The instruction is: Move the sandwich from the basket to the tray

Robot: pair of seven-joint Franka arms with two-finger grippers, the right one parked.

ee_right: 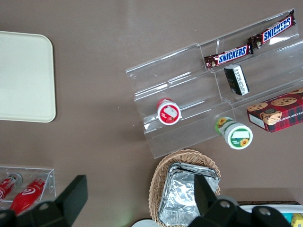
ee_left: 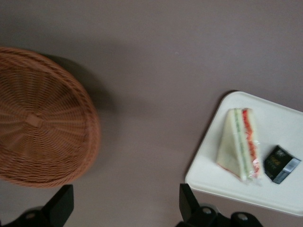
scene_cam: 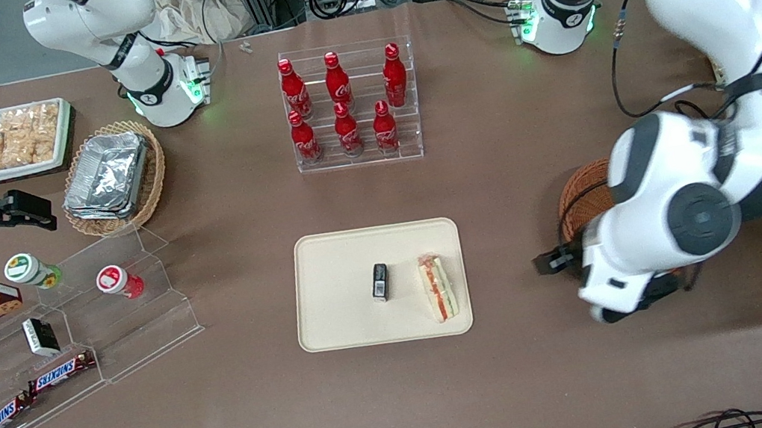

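The sandwich (scene_cam: 437,288) lies on the tray (scene_cam: 335,311), on the part of it toward the working arm's end of the desk (scene_cam: 410,406), with its red and green filling showing along one edge. Just beside it on the tray, toward the parked arm's end, sits a small black packet (scene_cam: 380,281) — the two look apart, not touching. The end effector (ee_left: 125,208) hangs above bare desk between the tray and the basket (ee_left: 40,118), its two dark fingers (ee_left: 59,205) spread wide with nothing between them. In the front view it is mostly hidden under the arm's white wrist, so its exact height above the desk is hard to judge. The basket sits a little farther from the front camera than the end effector, and its woven floor is bare. Farther still stands a clear rack of red bottles (scene_cam: 349,102) — six, in two rows.
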